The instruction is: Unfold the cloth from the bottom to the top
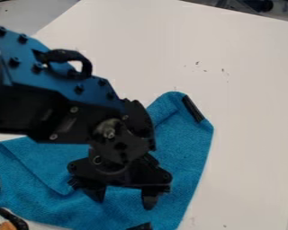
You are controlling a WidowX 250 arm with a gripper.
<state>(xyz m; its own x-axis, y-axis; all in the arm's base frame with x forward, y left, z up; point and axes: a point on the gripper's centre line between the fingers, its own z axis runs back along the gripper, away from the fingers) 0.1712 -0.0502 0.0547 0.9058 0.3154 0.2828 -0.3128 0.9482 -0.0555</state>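
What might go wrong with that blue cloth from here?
The black two-finger gripper has its fingers apart over the blue cloth, away from its left and right edges, so closing there may just bunch the fabric. The cloth looks layered at the left, so a pinch there might drag both layers together. The black object with an orange part lies close to the cloth's lower left and could get snagged.

We see a blue, soft-looking cloth (188, 148) spread loosely on the white surface (249, 90), in the lower left and middle of the view. It lies partly folded: we make out a slanting fold edge on its left part and another near its rounded top corner. A black strip (193, 108) runs along that corner, and its middle is partly hidden from us.
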